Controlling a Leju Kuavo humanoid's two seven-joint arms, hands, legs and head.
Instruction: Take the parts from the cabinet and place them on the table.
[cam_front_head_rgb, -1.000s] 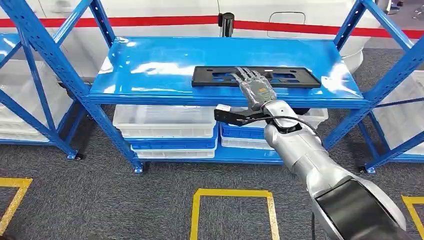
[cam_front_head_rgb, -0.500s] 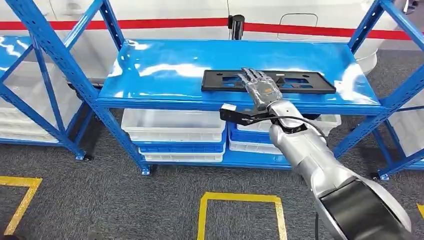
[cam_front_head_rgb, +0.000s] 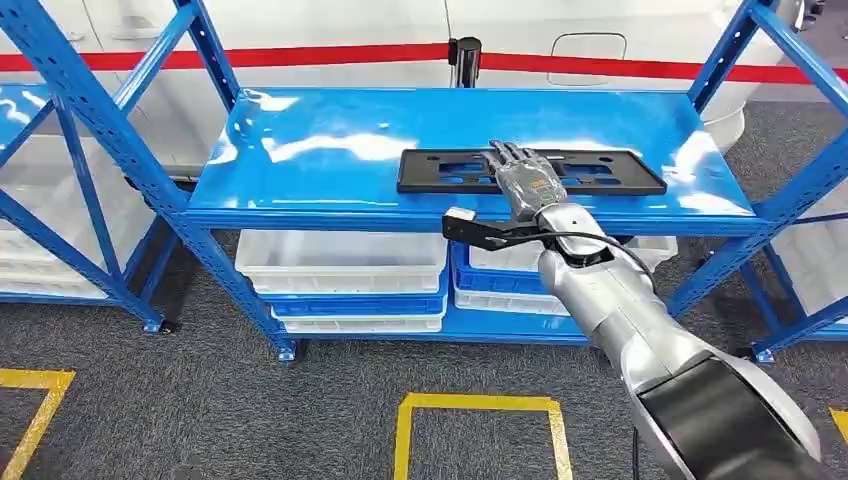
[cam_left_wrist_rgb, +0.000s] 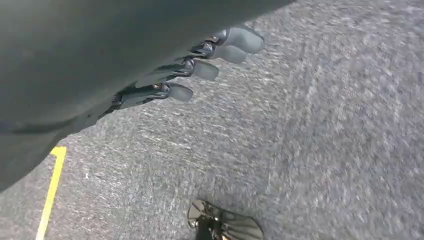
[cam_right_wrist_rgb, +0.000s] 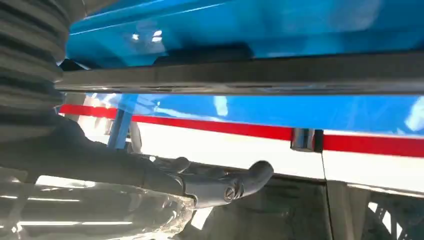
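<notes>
Fingers of the right hand (cam_front_head_rgb: 522, 178) are laid flat and slightly spread on top of a long black plate (cam_front_head_rgb: 440, 172), the part that lies along the front edge of the blue shelf (cam_front_head_rgb: 330, 150). The plate is seen under the palm and reaches out to both sides of the hand, slightly further to its right than to its left. Nothing is seen to be closed around the plate; the thumb (cam_right_wrist_rgb: 235, 186) is held above the shelf edge in the right wrist view, apart from the other fingers. Below the hand, white trays (cam_front_head_rgb: 340, 262) and blue trays (cam_front_head_rgb: 495, 272) are stacked on the lower level of the rack. The left hand (cam_left_wrist_rgb: 200, 65) is hung over grey carpet (cam_left_wrist_rgb: 325, 150), its fingers extended side by side with nothing held in them.
</notes>
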